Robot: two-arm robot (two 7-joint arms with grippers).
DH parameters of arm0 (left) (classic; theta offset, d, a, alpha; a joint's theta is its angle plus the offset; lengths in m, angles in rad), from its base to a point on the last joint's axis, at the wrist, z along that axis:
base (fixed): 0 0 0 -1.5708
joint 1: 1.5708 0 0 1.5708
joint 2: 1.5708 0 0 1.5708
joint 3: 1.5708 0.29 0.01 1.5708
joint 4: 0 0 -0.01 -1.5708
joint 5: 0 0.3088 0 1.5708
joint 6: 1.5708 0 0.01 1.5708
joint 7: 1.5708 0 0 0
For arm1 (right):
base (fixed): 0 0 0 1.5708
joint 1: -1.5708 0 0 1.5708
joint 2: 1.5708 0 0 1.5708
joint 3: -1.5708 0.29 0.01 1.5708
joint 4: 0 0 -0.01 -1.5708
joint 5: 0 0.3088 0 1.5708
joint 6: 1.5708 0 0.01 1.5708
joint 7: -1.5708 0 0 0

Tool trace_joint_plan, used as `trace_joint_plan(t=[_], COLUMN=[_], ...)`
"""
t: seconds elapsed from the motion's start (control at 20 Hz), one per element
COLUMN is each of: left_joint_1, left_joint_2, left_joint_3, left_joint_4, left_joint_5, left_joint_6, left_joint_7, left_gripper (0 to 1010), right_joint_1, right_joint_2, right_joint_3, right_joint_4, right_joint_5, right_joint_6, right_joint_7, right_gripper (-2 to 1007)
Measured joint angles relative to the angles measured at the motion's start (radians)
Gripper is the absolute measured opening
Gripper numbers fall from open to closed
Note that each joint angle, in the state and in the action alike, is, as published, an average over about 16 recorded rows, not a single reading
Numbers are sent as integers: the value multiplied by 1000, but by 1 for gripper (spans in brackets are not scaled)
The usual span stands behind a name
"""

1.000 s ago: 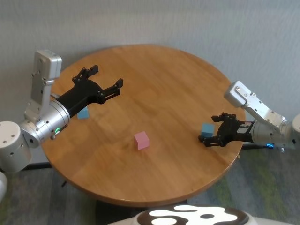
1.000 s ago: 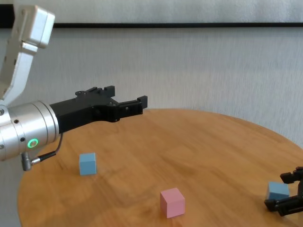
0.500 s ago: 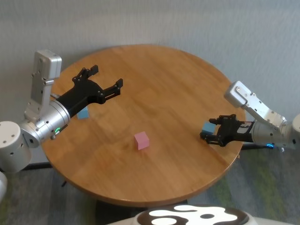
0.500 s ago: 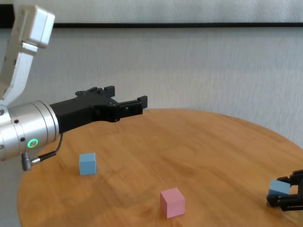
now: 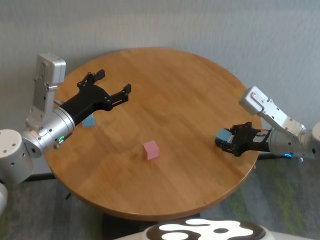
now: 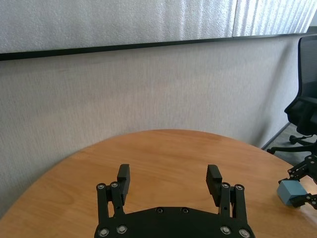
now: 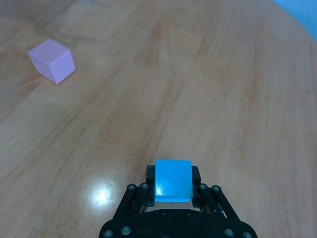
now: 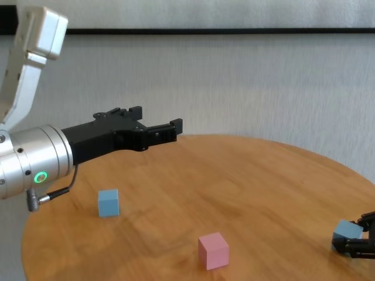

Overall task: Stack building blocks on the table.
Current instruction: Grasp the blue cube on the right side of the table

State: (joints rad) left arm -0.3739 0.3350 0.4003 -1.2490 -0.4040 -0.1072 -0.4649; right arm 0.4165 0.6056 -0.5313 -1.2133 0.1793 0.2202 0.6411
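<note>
The left gripper (image 6: 169, 179) fills the lower part of the left wrist view, its two black fingers (image 6: 123, 177) spread wide apart with nothing between them, held above the table (image 6: 163, 153). The round wood-grain top curves away beyond the fingers to its far edge against a grey textured wall. Near the table's edge at one side, a light blue block (image 6: 289, 191) sits between the dark fingers of the right gripper (image 6: 303, 185). Behind it, off the table, stands a black office chair (image 6: 305, 94).

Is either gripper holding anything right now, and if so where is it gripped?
The right gripper holds a light blue block between its fingers, clamped on two opposite side faces. The left gripper is open and holds nothing.
</note>
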Motion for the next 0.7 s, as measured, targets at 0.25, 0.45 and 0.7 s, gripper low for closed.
trace_joint_plan(t=[0.25,0.45,0.7], left_joint_1=[0,0,0], left_joint_2=[0,0,0], left_joint_3=[0,0,0], left_joint_4=[0,0,0], left_joint_5=[0,0,0], left_joint_6=[0,0,0], left_joint_7=[0,0,0], left_gripper=[1000,1000,1000], right_joint_1=[0,0,-1], right_joint_2=[0,1,1], right_joint_3=[0,0,0], right_joint_4=[0,-1,-2], right_joint_5=[0,1,1], right_joint_6=[0,0,0], right_joint_7=[0,0,0], right_gripper=[360,360,360])
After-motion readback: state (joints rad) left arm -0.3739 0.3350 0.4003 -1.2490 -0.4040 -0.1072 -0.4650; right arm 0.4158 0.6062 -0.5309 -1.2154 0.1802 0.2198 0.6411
